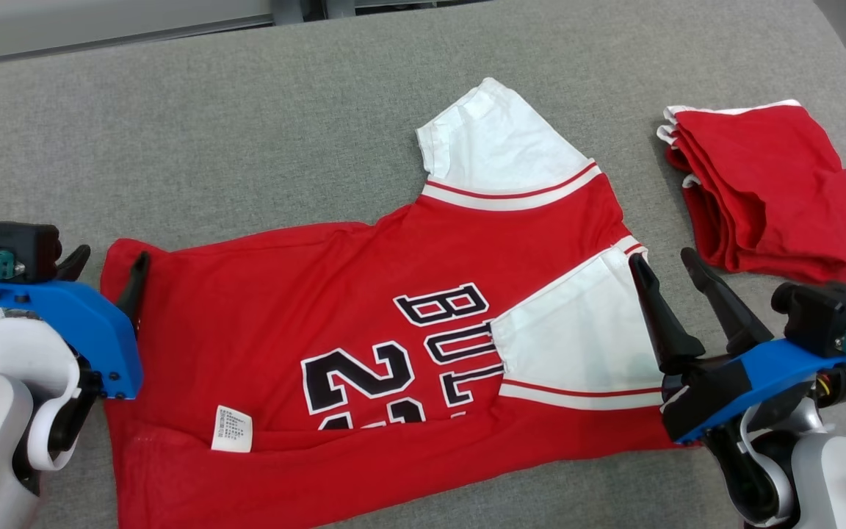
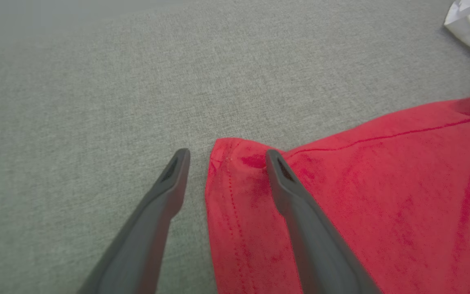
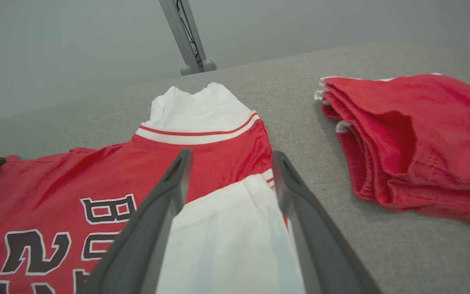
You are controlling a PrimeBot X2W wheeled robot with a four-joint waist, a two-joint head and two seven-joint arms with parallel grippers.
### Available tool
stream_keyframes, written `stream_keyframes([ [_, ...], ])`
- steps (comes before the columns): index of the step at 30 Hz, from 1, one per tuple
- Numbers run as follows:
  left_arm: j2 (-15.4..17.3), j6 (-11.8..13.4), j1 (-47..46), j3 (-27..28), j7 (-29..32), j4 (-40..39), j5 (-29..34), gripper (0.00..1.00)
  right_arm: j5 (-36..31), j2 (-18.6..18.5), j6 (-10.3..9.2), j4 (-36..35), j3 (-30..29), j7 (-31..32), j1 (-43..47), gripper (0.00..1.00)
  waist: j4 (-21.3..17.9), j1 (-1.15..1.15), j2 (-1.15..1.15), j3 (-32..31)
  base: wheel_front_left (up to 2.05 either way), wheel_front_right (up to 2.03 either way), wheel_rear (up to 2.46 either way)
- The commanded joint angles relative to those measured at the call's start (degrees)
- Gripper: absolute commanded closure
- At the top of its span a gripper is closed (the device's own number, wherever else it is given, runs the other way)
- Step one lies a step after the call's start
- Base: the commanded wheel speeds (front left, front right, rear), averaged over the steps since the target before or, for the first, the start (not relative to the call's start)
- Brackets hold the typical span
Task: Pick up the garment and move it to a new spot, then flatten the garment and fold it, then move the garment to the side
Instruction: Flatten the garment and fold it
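My left end effector (image 1: 105,270), fingers spread and empty, straddles the far-left hem corner of the red jersey (image 1: 364,294). My right end effector (image 1: 662,258), equally spread and empty, hovers over the folded-in white sleeve (image 1: 577,338). The jersey lies between them on the table (image 1: 247,110), its long axis running left to right, so I judge the next fold needs both arms.

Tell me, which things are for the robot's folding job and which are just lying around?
For the job:
- the red jersey, spread out
- the left gripper, open at the jersey's corner
- the right gripper, open over a white sleeve

Just lying around:
- the pile of folded red clothes on the right
- the grey metal post at the back
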Motion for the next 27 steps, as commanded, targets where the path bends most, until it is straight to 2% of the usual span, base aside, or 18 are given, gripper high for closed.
stream_keyframes([
  [1, -0.4, -0.6, -1.6, -0.7, 1.0, 1.6, 0.6, 0.0, -0.3, -0.1, 0.01, 0.5, 0.4, -0.5, -1.3, 0.0, -0.1, -0.01, 0.0, 0.3, 0.0, 0.0, 0.0],
  [4, -0.4, -1.9, -3.0, -2.1, 2.2, 3.2, 1.1, 0.0, -0.2, -0.1, 0.01, 0.8, 1.1, -0.6, -2.0, 0.0, -0.3, -0.01, 0.0, 0.8, 0.0, 0.0, 0.0],
  [5, -0.7, -2.1, -3.3, -2.5, 2.5, 3.6, 1.1, 0.09, -0.2, -0.1, 0.01, 0.9, 1.2, -0.6, -2.3, 0.0, -0.3, -0.01, 0.0, 1.0, 0.0, 0.0, 0.0],
  [6, -0.8, -2.5, -3.6, -2.9, 2.7, 3.8, 1.2, 0.34, -0.4, -0.1, 0.01, 1.0, 1.2, -0.6, -2.6, 0.0, -0.2, -0.01, 0.0, 1.1, 0.0, 0.0, 0.0],
  [7, -1.0, -2.7, -3.8, -3.3, 2.8, 4.2, 1.5, 0.51, -0.5, -0.1, 0.01, 1.2, 1.2, -0.5, -2.9, 0.0, -0.2, -0.01, 0.0, 1.3, 0.0, 0.0, 0.0],
  [8, -1.3, -2.8, -4.1, -3.6, 2.7, 4.6, 1.7, 0.63, -1.0, -0.1, 0.01, 1.3, 1.2, -0.5, -3.3, 0.0, -0.1, -0.01, 0.0, 1.4, 0.0, 0.0, 0.0],
  [9, -1.5, -2.8, -4.4, -3.7, 2.4, 5.0, 1.8, 0.87, -1.4, -0.1, 0.01, 1.5, 1.2, -0.4, -3.8, 0.0, -0.1, -0.01, 0.0, 1.5, 0.0, 0.0, 0.0],
  [10, -1.6, -2.9, -4.7, -3.7, 2.1, 5.2, 2.0, 1.0, -1.5, -0.1, 0.01, 1.7, 1.2, -0.3, -4.3, 0.0, -0.1, -0.01, 0.0, 1.7, 0.0, 0.0, 0.0],
  [15, -2.5, -2.3, -5.8, -2.5, -1.1, 5.2, 1.7, 1.0, -3.0, -0.1, 0.01, 3.6, 0.4, 0.5, -9.6, 0.0, 0.7, -0.01, 0.0, 2.4, 0.0, 0.0, 0.0],
  [21, -3.2, -1.4, -5.6, -1.0, -4.3, 3.3, 1.4, 1.0, -6.9, -0.6, 0.01, 9.2, -1.5, 3.1, -18.8, 0.0, 3.1, -0.01, 0.0, 3.0, 0.0, 0.0, 0.0],
  [27, -5.3, -1.8, -6.7, -1.8, -5.9, 0.9, 1.7, 1.0, -12.3, -2.8, 0.0, 20.3, -1.0, 8.3, -31.5, 0.0, 7.4, -0.01, 0.0, 4.9, 0.0, 0.0, 0.0],
])
